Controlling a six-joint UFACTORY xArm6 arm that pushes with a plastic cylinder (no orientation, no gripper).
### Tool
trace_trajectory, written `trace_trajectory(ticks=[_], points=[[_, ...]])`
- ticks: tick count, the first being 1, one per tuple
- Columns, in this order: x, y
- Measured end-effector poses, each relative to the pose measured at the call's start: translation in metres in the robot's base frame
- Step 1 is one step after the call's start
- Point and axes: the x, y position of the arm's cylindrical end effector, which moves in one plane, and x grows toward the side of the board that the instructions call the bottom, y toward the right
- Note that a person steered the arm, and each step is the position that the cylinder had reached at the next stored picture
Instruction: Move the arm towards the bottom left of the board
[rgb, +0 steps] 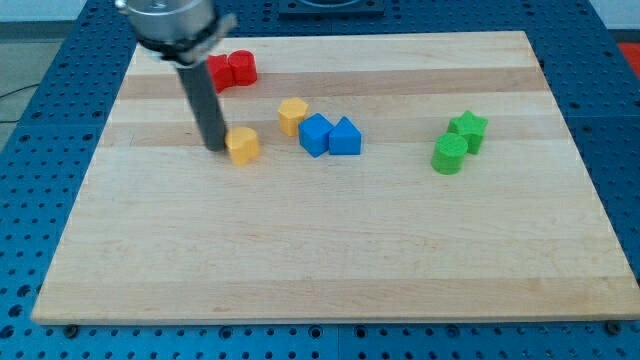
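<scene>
While my rod comes down from the view's top left, my tip (216, 149) sits on the wooden counter (330, 250) just left of an orange block (242, 145), touching it or nearly so; I cannot tell which. This arm has no fingers, only the straight dark rod, so nothing is being held.

Up and to the right of that block lies a second orange block (292, 114), of six-sided shape. Just right of it, two blue blocks sit side by side and touching: a blue cube-like block (316, 135) and a blue block with a peaked top (345, 137). Behind the rod, near the counter's top edge, two red blocks (232, 70) stand pressed together, the left one partly hidden by the rod. Well apart on the view's right, a green star (468, 129) rests against a green cylinder (450, 155) just below and left of it.

My tip is in the counter's upper left part, well above the bottom left corner (60, 305).
</scene>
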Motion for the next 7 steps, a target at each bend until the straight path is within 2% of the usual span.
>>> trace_trajectory(ticks=[3,4,5,6,7], points=[[0.024,-0.012],[0.060,0.038],[0.064,0.133],[0.035,0.194],[0.027,0.225]])
